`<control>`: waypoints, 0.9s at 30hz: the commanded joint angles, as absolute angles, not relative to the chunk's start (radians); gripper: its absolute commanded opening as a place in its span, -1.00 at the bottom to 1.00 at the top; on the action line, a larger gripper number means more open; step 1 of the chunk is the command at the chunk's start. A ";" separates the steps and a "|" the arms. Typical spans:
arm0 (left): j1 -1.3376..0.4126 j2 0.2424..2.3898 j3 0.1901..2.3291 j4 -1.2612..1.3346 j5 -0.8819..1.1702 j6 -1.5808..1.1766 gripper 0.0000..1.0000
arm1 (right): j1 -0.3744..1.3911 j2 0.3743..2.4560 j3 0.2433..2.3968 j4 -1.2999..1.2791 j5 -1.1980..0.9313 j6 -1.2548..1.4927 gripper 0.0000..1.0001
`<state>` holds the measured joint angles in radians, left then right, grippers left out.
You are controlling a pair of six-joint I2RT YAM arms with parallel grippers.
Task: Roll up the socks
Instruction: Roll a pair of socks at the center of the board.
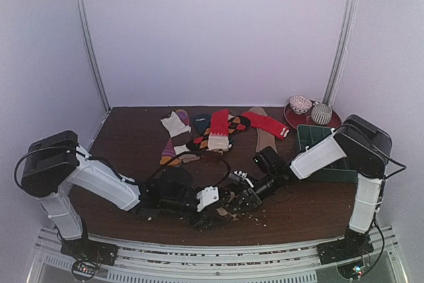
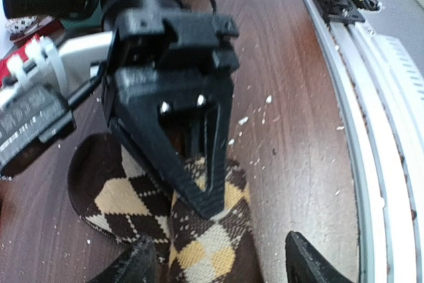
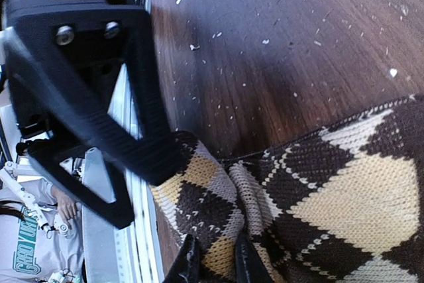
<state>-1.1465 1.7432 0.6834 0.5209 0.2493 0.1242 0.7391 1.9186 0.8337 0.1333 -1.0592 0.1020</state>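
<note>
- Left wrist: left gripper [image 2: 225, 264] open wide, straddling argyle sock [image 2: 126, 198].
- Right wrist: right gripper [image 3: 216, 263] clamped on argyle sock's fold.
- Top external: argyle sock centre of table's [image 1: 126, 145] near edge; red sock [image 1: 219, 129] by far edge.

Brown argyle sock [image 2: 199, 230] lies bunched up front; red striped-cuff sock [image 1: 265, 122] lies flat farther back.

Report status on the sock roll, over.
Left gripper open over the argyle sock. Right gripper shut on a fold of it. Other socks lie apart at the back; nothing in the way.
</note>
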 commanded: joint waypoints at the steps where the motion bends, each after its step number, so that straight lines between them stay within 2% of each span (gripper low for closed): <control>1: -1.146 1.772 0.675 0.566 0.196 0.154 0.29 | 0.738 1.990 0.772 -0.116 -0.934 0.077 -0.76; 4: -1.146 1.787 0.676 0.578 0.182 0.157 0.17 | 0.738 1.988 0.770 -0.108 -0.933 0.089 -0.75; 8: -1.146 1.817 0.683 0.601 0.176 0.146 -0.12 | 0.738 1.990 0.767 -0.096 -0.930 0.103 -0.75; 16: -1.146 1.856 0.700 0.613 0.209 0.129 -0.35 | 0.738 1.994 0.773 -0.095 -0.928 0.113 -0.75; 19: -1.146 1.875 0.716 0.587 0.226 0.129 -0.59 | 0.738 1.997 0.776 -0.102 -0.922 0.115 -0.75; 22: -1.147 1.890 0.729 0.559 0.250 0.119 -0.98 | 0.738 1.997 0.786 -0.105 -0.920 0.115 -0.74; 27: -1.146 1.911 0.732 0.523 0.244 0.030 -1.00 | 0.738 1.922 0.786 -0.071 -0.915 0.126 -0.72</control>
<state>-1.1442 1.8511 0.7109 0.5758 0.2554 0.1062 0.7219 1.9137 0.8333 0.0727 -1.0843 0.1089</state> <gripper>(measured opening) 0.043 0.142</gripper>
